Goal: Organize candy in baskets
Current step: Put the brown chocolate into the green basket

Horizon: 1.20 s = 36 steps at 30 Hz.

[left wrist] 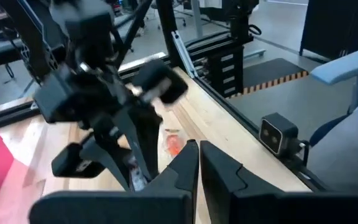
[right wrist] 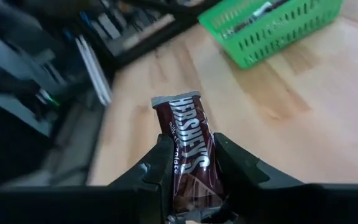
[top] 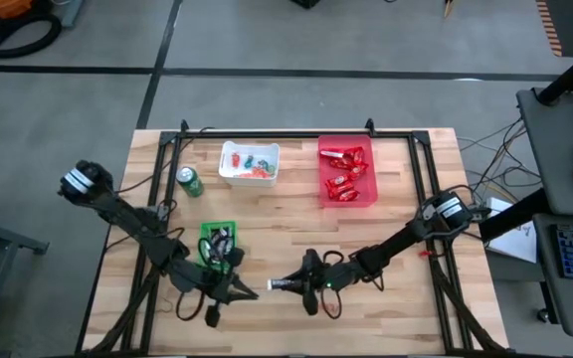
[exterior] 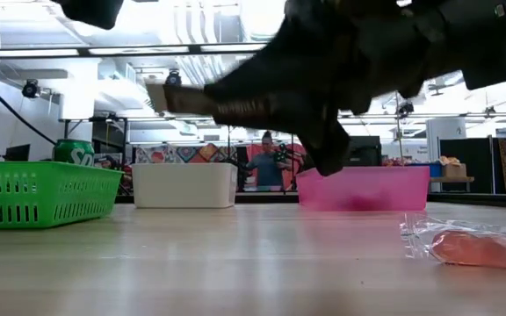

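Observation:
My right gripper (right wrist: 190,146) is shut on a dark brown Hershey's bar (right wrist: 188,143), a candy held above the table's near middle (top: 282,285). Just left of it my left gripper (left wrist: 199,158) hovers shut with nothing in it (top: 249,292). The green basket (top: 219,244) stands behind the left gripper with dark-wrapped candy in it. At the far edge, the white basket (top: 249,161) holds small mixed pieces and the red basket (top: 346,171) holds red-wrapped bars. An orange candy in clear wrap (exterior: 481,247) lies flat on the table. My right gripper pinches the bar's two long edges (right wrist: 178,158) between its fingers, on the half nearer the wrist. The fingers come roughly level from the table's right and lie along the bar. Its free end (exterior: 178,98) sticks out past the fingertips, clear of the table.
A green drink can (top: 189,182) stands upright between the green and white baskets. The orange candy (left wrist: 174,144) lies on the table near my right gripper. A black frame (top: 296,134) runs around the tabletop. Bare wood lies in the middle between the baskets and the grippers.

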Available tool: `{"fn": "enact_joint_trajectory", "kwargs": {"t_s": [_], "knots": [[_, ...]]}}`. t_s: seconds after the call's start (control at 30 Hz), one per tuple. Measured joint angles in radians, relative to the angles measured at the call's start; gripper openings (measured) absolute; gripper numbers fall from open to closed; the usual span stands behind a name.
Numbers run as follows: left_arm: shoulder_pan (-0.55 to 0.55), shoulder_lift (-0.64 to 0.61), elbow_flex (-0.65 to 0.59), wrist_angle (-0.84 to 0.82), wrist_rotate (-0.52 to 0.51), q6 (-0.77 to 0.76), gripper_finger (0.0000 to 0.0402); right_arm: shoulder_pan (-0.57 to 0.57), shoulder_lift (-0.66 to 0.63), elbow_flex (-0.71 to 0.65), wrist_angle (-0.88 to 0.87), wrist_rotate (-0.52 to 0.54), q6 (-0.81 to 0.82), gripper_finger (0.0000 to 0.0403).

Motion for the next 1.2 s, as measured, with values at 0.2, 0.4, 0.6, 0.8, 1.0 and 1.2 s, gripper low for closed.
{"fn": "enact_joint_trajectory", "kwargs": {"t_s": [0.2,0.4,0.6,0.8,1.0,1.2], "knots": [[-0.002,0.031,0.010,-0.041,-0.002,0.021,0.0044,-0.002,0.000,0.003,0.123,-0.076,0.112,0.0087],[-0.002,0.099,0.066,-0.061,-0.172,0.086,0.0136,-0.002,0.000,0.026,0.139,-0.087,0.152,0.0086],[-0.007,0.170,0.105,-0.075,-0.194,0.137,0.0210,-0.002,-0.001,0.051,0.137,-0.088,0.153,0.0087],[-0.006,0.234,0.160,-0.076,-0.221,0.166,0.0182,-0.002,-0.001,0.064,0.127,-0.087,0.151,0.0092],[-0.008,0.264,0.207,-0.155,-0.297,0.174,0.0054,-0.002,-0.001,0.066,0.117,-0.089,0.145,0.0109],[-0.013,0.254,0.215,-0.173,-0.301,0.148,0.0015,-0.004,-0.003,0.066,0.115,-0.088,0.140,0.0138]]}}
